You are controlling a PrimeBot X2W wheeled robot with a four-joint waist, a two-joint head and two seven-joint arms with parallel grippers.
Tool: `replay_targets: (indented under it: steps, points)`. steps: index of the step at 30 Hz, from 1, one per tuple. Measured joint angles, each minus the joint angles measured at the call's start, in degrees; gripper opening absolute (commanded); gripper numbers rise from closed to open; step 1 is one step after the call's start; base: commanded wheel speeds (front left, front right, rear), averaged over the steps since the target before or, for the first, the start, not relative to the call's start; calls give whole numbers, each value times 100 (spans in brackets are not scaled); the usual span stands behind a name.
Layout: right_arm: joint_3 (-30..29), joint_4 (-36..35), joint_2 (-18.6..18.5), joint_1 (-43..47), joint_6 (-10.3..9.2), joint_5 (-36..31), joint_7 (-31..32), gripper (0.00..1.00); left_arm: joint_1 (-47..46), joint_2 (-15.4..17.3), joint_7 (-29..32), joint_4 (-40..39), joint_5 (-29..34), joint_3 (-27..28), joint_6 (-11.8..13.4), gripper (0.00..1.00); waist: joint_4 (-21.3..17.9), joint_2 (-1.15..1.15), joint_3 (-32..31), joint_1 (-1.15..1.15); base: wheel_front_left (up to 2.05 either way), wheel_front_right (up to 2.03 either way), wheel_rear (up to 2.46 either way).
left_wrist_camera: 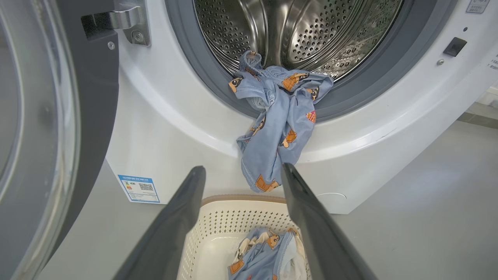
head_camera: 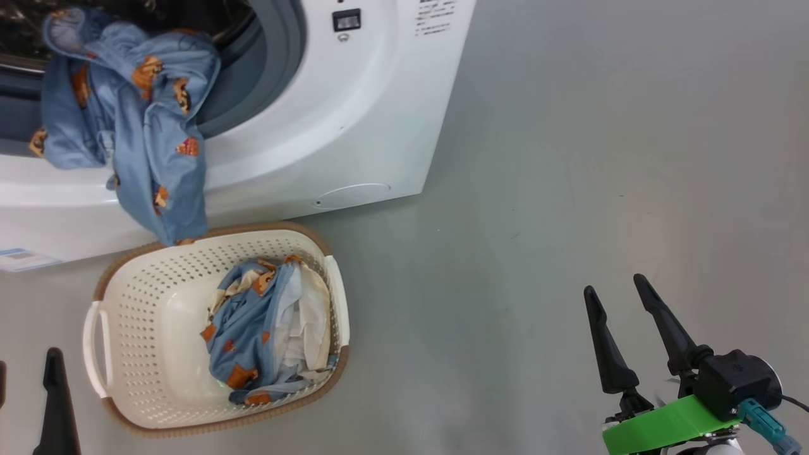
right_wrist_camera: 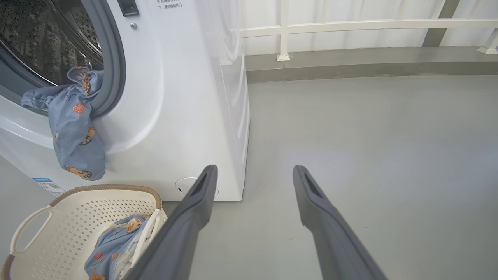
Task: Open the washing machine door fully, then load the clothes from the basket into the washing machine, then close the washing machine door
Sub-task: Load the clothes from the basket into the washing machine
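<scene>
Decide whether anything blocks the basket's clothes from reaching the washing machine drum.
Partly. One blue garment hangs over the lower rim of the drum mouth, dangling toward the basket. The door is swung aside, and the rest of the mouth is clear for the remaining clothes.

Dark tapered fingers (head_camera: 608, 347), green bracket (head_camera: 663, 424), teal plug (head_camera: 761, 420)

**Cropped, covered and unreadable parts**

In the head view the washer (head_camera: 354, 126) is cropped at top and left, and the left gripper (head_camera: 26, 359) is cut by the corner, one finger left as a sliver. In the left wrist view the door (left_wrist_camera: 93, 116) is cropped at the left and the basket (left_wrist_camera: 233, 221) is partly covered by the fingers (left_wrist_camera: 315, 225). The label's (left_wrist_camera: 139, 188) print cannot be read.
</scene>
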Motion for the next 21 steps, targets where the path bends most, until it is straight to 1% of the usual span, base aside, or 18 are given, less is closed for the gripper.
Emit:
replay_targets:
  steps: [13,21]
  points:
    - [1,80,-2,-120,0,-51,0,100,1,-4,25,-58,-41,-102,0,100,202,0,-10,0,0,0,0]
    - [53,57,-4,-121,0,-48,0,100,-19,27,75,-66,-38,-223,-18,100,92,0,56,0,0,0,0]
